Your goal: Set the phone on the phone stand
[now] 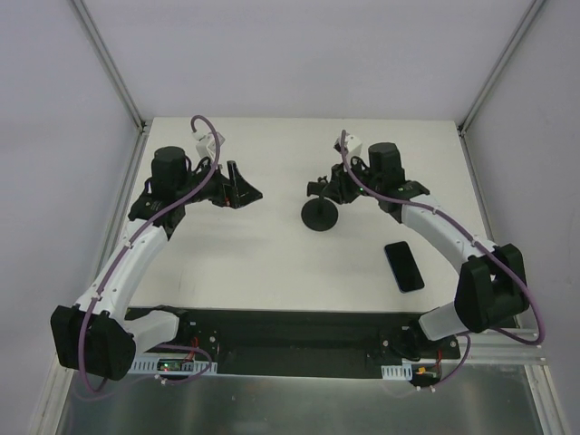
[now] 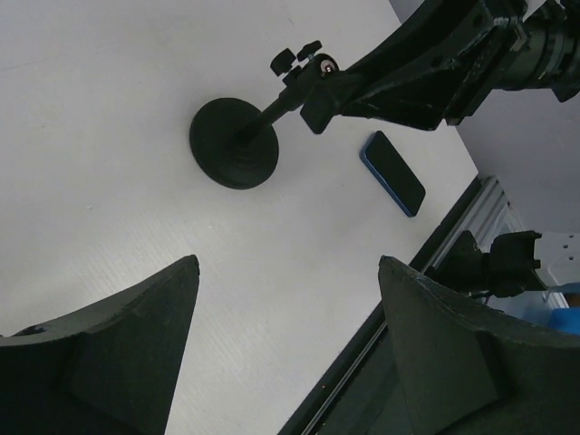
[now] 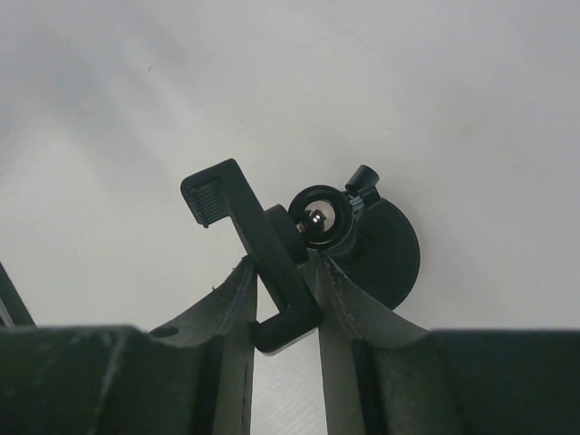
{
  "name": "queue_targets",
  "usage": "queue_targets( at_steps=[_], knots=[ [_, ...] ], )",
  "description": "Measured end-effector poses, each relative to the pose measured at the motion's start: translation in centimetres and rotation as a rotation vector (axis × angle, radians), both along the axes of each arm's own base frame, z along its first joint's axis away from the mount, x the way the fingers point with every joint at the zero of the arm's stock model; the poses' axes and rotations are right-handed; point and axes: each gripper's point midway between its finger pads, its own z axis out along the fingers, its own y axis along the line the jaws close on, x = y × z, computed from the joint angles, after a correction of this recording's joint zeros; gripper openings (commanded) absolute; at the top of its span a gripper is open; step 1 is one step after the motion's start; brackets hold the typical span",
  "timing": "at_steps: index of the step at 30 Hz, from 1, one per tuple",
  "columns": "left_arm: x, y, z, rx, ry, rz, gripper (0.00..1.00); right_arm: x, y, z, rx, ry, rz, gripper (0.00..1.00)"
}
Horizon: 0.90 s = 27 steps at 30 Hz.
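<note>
Nearest you, the phone (image 1: 403, 265) lies flat on the white table (image 1: 272, 263), near-right of the phone stand (image 1: 320, 216) and well clear of it. It's a thin glossy black slab with rounded corners and a bluish edge. So you're on stand prep: your right gripper (image 3: 285, 272) is pinched on the stand's L-shaped plastic cradle arm (image 3: 258, 240), above the matte disc base (image 2: 234, 149). The left gripper (image 2: 288, 267), left of the stand, is spread wide and empty. Next I'd guess you set the cradle, then grab the phone by its edges.
</note>
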Motion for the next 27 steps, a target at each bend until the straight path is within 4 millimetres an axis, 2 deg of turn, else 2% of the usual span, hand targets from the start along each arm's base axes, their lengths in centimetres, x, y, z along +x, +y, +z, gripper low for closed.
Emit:
queue_targets(
  at_steps=[1, 4, 9, 11, 12, 13, 14, 15, 16, 21, 24, 27],
  knots=[
    [0.0, -0.1, -0.1, -0.003, 0.002, -0.008, 0.75, -0.7, 1.2, 0.0, 0.002, 0.0, 0.03, 0.01],
    [-0.1, -0.7, -0.4, -0.007, 0.011, -0.033, 0.71, -1.8, 2.9, 0.1, 0.013, 0.003, 0.063, 0.01],
    [-0.3, -1.7, -1.3, -0.014, 0.043, -0.082, 0.69, -2.1, 3.8, 0.1, 0.057, 0.034, 0.06, 0.01],
    [-0.4, -2.0, -1.6, -0.016, 0.057, -0.096, 0.69, -2.1, 4.1, -0.1, 0.08, 0.039, 0.063, 0.07],
    [-0.5, -2.1, -1.7, -0.016, 0.06, -0.102, 0.7, -2.1, 4.3, -0.1, 0.091, 0.038, 0.066, 0.21],
    [-0.5, -2.2, -1.7, -0.017, 0.059, -0.104, 0.71, -2.1, 4.4, -0.1, 0.099, 0.037, 0.068, 0.57],
    [-0.6, -2.2, -1.7, -0.017, 0.059, -0.106, 0.73, -2.1, 4.4, -0.1, 0.104, 0.04, 0.067, 0.73],
    [-0.6, -2.4, -1.7, -0.017, 0.058, -0.111, 0.74, -2.2, 4.5, -0.1, 0.11, 0.051, 0.064, 0.93],
    [-0.7, -2.4, -1.8, -0.017, 0.058, -0.112, 0.76, -2.3, 4.5, -0.1, 0.115, 0.062, 0.059, 0.96],
    [-0.8, -2.5, -1.8, -0.016, 0.06, -0.118, 0.8, -3.2, 3.2, 0.1, 0.105, 0.105, -0.014, 0.96],
    [-0.9, -2.6, -1.8, -0.018, 0.061, -0.12, 0.82, -4.5, 0.5, 1.9, 0.107, 0.078, -0.118, 0.96],
    [-0.9, -2.6, -1.8, -0.019, 0.06, -0.12, 0.86, -5.3, -4.3, 5.1, 0.143, -0.002, -0.278, 0.96]
  ],
)
